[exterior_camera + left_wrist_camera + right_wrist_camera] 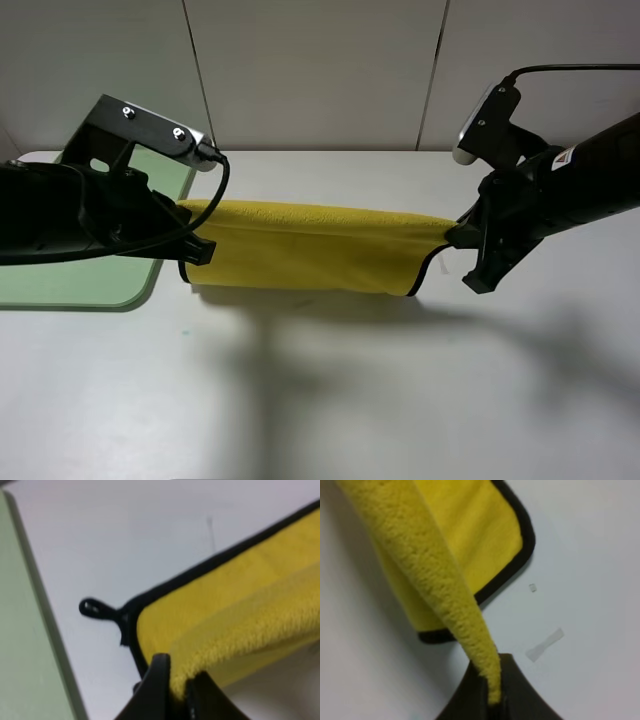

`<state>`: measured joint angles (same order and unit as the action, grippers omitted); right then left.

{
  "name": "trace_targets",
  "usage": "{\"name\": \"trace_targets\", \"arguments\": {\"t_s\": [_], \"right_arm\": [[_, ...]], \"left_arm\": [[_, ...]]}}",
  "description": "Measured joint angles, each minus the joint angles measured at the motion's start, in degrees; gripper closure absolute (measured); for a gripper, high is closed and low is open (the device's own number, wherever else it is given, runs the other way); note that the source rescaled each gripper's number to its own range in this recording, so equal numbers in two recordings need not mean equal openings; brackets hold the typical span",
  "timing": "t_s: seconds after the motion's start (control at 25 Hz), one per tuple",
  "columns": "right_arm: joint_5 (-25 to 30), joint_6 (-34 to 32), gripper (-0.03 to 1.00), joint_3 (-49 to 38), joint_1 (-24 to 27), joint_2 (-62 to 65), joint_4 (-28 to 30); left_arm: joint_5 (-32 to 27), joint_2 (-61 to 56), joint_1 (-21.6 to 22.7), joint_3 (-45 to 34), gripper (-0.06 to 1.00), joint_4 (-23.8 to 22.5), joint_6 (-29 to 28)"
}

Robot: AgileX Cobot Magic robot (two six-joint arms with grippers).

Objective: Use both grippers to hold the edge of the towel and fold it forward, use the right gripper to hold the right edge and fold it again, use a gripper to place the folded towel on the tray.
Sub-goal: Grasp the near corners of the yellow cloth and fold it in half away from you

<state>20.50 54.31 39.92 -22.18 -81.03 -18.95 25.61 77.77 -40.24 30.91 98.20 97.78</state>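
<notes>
A yellow towel [310, 247] with black trim hangs stretched between my two grippers above the white table. My left gripper [196, 250] is shut on the towel's left edge; the left wrist view shows the fingers [159, 687] pinching the yellow towel [235, 615], with its black hanging loop [92, 608] sticking out from a corner in the air. My right gripper [455, 236] is shut on the right edge; in the right wrist view the towel [435, 570] runs into the closed fingers [470, 695]. A pale green tray [100, 280] lies at the left, partly under my left arm.
The white table [330, 400] extends in front of the towel, crossed by arm shadows. A white panelled wall [320, 70] stands behind. A small piece of tape [545, 644] lies on the table near the right gripper.
</notes>
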Motion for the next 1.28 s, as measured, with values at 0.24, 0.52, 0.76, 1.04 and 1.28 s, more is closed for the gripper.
{"name": "trace_targets", "arguments": {"t_s": [0.24, 0.52, 0.76, 1.04, 1.28], "right_arm": [[-0.9, -0.2, 0.97, 2.8, 0.0, -4.4, -0.7], [-4.0, -0.2, 0.97, 3.7, 0.0, -8.2, -0.7], [-7.3, -0.2, 0.97, 3.7, 0.0, -12.0, -0.7], [-11.3, -0.2, 0.97, 3.8, 0.0, -13.8, -2.4], [-12.9, -0.2, 0.97, 3.8, 0.0, -15.6, -3.2]], "left_arm": [[0.2, 8.8, 0.7, 2.4, 0.94, 0.4, 0.6], [1.5, 14.7, 0.7, 7.6, 0.94, 0.4, 1.1], [2.0, 15.1, 0.7, 8.3, 0.94, 0.4, 1.2], [4.6, 15.1, 0.7, 8.3, 0.94, 0.4, 1.4], [4.6, 15.1, 0.7, 8.3, 0.94, 0.4, 1.1]]}}
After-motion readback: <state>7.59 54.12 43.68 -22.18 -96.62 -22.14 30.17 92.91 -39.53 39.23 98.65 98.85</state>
